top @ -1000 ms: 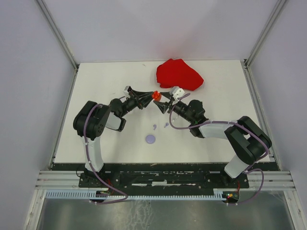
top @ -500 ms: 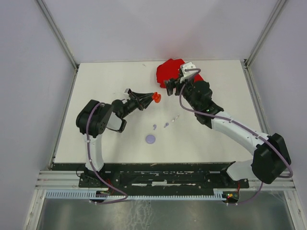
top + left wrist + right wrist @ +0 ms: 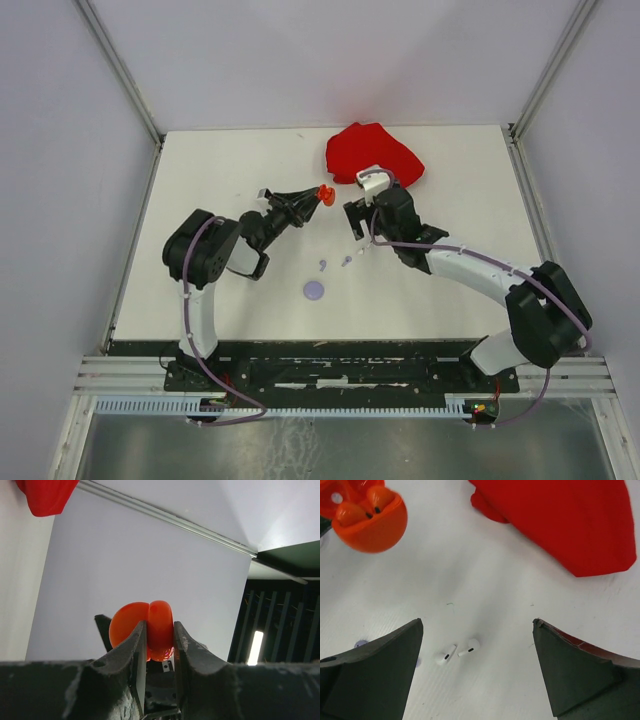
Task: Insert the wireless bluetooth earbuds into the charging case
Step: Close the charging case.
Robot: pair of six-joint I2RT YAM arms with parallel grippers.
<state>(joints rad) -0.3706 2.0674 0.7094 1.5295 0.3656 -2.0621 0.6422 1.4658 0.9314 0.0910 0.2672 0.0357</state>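
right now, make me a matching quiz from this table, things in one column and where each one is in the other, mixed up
1. orange case
2. white earbuds
3. red cloth
4. lilac disc

A. loose on the table by the open right gripper
B. far side of the table
C. clamped in the left gripper
D. on the table, closest to its near edge

Pairs: 1-C, 2-A, 3-B, 4-D

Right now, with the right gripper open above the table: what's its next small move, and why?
Probably bring the right gripper over to the orange case, to shut its lid or press the earbuds in. Its jaws stand open and empty above both white ones; the orange charging case in the left gripper already holds two orange earbuds.
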